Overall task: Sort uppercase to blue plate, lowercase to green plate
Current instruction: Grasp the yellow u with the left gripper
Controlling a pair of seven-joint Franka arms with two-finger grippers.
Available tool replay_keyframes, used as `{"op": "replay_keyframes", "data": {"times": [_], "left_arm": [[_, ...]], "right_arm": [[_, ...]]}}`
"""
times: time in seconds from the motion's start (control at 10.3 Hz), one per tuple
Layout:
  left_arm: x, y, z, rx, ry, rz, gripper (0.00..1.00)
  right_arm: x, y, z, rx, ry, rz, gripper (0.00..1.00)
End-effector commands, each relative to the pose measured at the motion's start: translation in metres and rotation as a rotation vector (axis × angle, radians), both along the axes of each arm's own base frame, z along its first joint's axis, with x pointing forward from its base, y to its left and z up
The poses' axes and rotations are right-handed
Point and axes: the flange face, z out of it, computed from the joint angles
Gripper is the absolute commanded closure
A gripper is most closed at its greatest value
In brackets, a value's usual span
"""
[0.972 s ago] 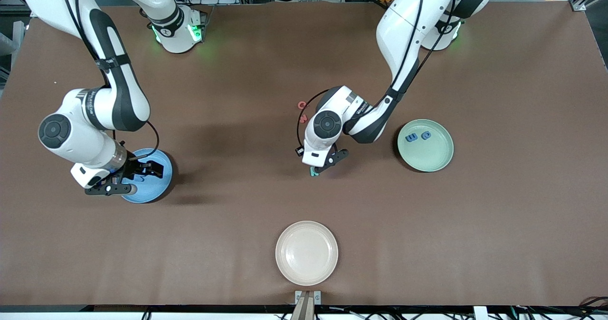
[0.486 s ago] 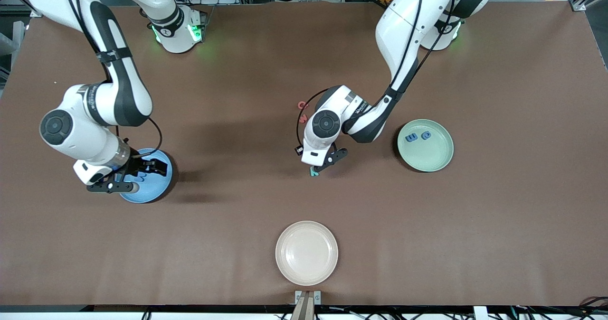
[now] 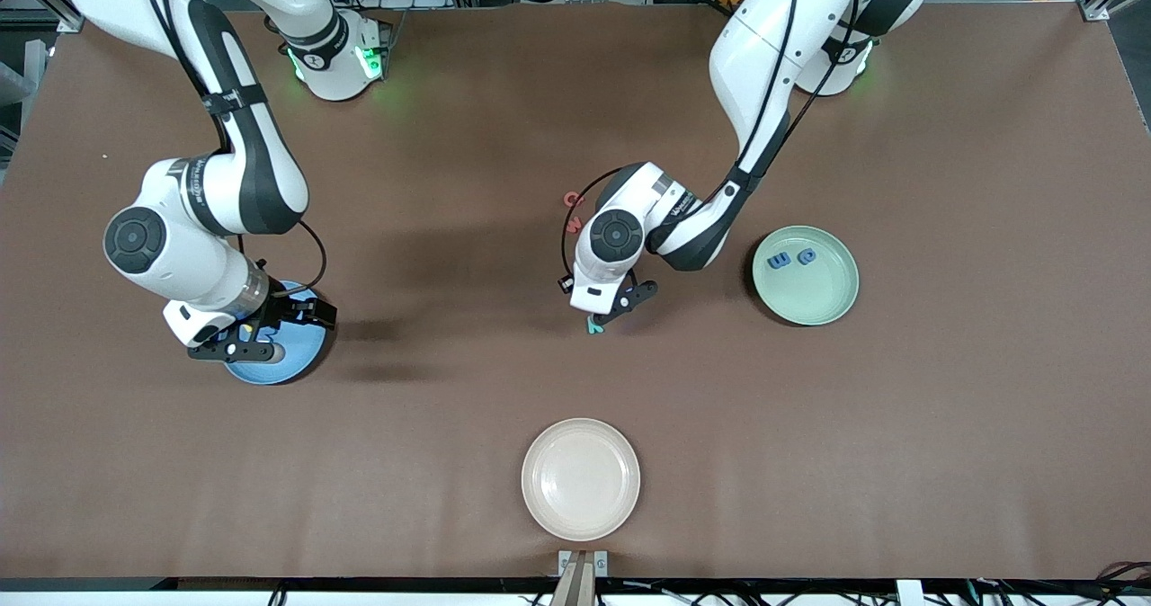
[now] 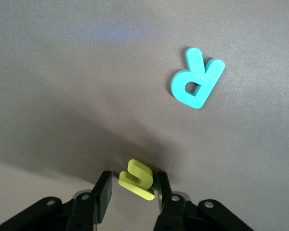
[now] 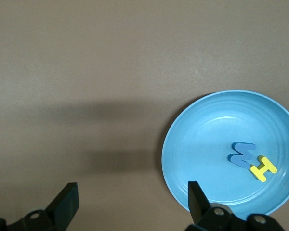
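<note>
- Cream plate lies nearest the front camera, bare, well apart from both grippers.
- Right gripper hangs over the blue plate, jaws spread wide with nothing between them. In the right wrist view one finger is over bare table and the other finger over the plate's rim.
- In the blue plate, ahead of those spread jaws, lie the blue M and the yellow H, touching each other.
- Left gripper is down at the table near its middle, jaws part open around the yellow h-like letter, which is tilted between the fingers.
- Teal R lies flat on the table just ahead of the left gripper's jaws; from the front only its edge peeps out beside the fingertips.
- Green plate sits beside the left gripper toward the left arm's end, holding the blue m and the blue rounded letter side by side.
- Red w and, just farther, red Q lie on the table, partly hidden by the left arm's wrist.
</note>
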Motion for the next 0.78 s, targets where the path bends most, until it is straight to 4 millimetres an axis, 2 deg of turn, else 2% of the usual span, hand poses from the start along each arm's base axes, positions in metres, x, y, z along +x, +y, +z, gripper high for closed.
{"op": "replay_keyframes", "data": {"times": [0.0,0.1,0.19,0.68], "left_arm": [[-0.0038,-0.0038,-0.0045,0.021,-0.008,-0.004,0.62],[-0.0038,-0.0038,-0.0045,0.021,-0.007,-0.002,0.76],[-0.0036,-0.0039,-0.0034,0.020,-0.008,-0.002,0.80],[-0.0030,-0.0018,0.0038,0.035,0.001,-0.015,0.84]], "right_arm": [[-0.0061,-0.0084,0.0078,0.007,0.001,-0.012,0.00],[-0.0060,-0.0103,0.0079,0.006,0.000,-0.015,0.00],[-0.0058,-0.0103,0.0071,0.006,0.000,-0.015,0.00],[-0.0087,-0.0038,0.0077,0.006,0.015,-0.016,0.00]]}}
